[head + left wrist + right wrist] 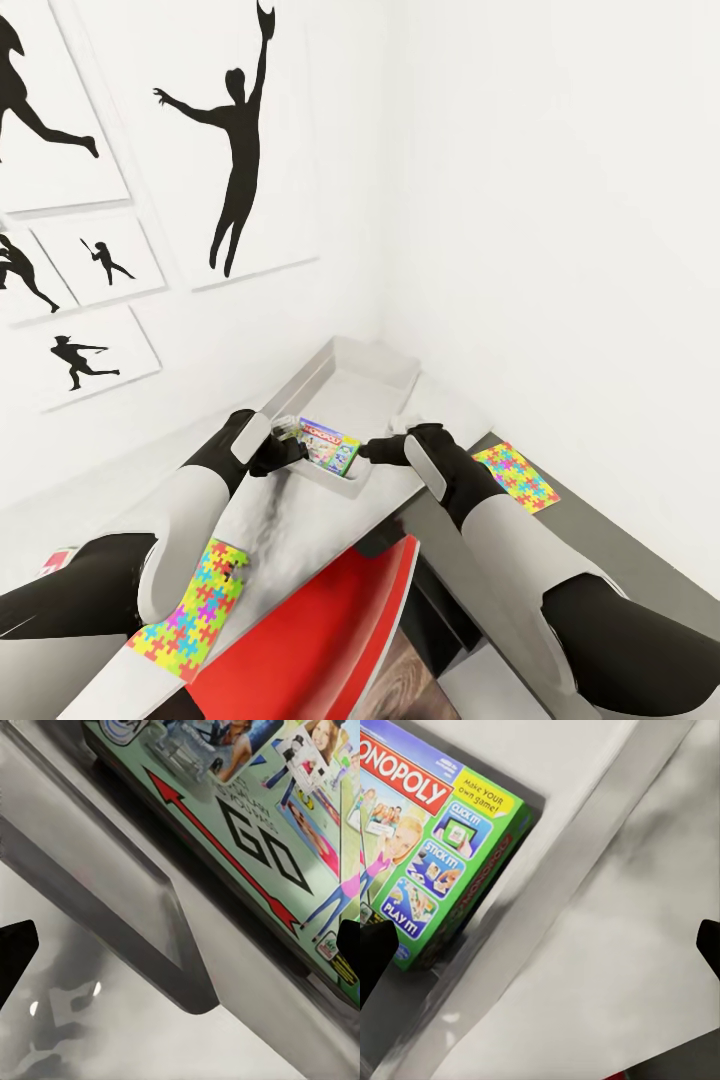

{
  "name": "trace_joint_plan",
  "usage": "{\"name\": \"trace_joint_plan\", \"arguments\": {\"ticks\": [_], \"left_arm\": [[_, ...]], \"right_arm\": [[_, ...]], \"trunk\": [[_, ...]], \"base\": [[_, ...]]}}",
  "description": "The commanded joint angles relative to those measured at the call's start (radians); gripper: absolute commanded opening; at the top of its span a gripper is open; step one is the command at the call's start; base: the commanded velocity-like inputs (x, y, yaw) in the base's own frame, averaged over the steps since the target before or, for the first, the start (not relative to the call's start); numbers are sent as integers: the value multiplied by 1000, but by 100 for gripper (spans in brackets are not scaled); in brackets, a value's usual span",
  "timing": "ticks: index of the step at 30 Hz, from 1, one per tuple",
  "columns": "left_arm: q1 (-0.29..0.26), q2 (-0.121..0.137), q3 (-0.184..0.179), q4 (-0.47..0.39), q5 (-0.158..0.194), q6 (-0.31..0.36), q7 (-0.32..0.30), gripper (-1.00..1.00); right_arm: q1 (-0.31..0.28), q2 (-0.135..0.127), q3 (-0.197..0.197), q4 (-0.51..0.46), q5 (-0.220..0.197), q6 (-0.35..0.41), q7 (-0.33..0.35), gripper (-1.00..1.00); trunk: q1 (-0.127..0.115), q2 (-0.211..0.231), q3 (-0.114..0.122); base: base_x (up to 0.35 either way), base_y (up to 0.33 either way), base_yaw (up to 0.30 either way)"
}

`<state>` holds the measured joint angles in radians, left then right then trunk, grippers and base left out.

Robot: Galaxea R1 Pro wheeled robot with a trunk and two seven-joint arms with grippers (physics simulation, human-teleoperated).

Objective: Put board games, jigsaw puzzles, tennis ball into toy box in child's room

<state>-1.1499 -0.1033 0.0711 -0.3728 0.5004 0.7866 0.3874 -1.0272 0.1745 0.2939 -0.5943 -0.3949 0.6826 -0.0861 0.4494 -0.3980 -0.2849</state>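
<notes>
Monopoly box point(330, 444) lies inside toy box point(375, 375), frame centre; both hands point(285, 452) point(375, 450) open, empty. Risk: withdrawing hands may snag the rim.

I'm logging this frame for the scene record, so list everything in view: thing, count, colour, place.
board game: one, green-edged with a pale busy cover, lying in the toy box's near end
toy box: one, light grey, on the table in the wall corner
jigsaw puzzles: two, multicoloured; one on the table by the left arm, one on the lower dark cabinet top beside the right arm
table: one, pale grey, running to the corner
chair: one, red, at the table's near edge
posters: several, black silhouettes on white, on the left wall
left tool: black, open, at the box's near rim
right tool: black, open, beside the game
</notes>
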Motion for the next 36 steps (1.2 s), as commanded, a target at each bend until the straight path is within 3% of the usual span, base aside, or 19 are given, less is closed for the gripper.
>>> {"name": "trace_joint_plan", "arguments": {"ticks": [1,5,6,25,26,36], "left_arm": [[-1,-1,7,-1,6,3,8,100],[-1,-1,7,-1,6,3,8,100],[-1,-1,7,-1,6,3,8,100],[-1,-1,7,-1,6,3,2,100],[-1,-1,7,-1,6,3,2,-100],[-1,-1,7,-1,6,3,1,-100]], "right_arm": [[-1,0,2,-1,-10,3,-9,100],[-1,0,2,-1,-10,3,-9,100],[-1,0,2,-1,-10,3,-9,-100],[-1,0,2,-1,-10,3,-9,-100],[-1,0,2,-1,-10,3,-9,-100],[-1,0,2,-1,-10,3,-9,-100]], "trunk": [[1,-2,-2],[1,-2,-2],[1,-2,-2],[1,-2,-2],[1,-2,-2],[1,-2,-2]], "base": [[0,0,0],[0,0,0],[0,0,0],[0,0,0],[0,0,0],[0,0,0]]}}
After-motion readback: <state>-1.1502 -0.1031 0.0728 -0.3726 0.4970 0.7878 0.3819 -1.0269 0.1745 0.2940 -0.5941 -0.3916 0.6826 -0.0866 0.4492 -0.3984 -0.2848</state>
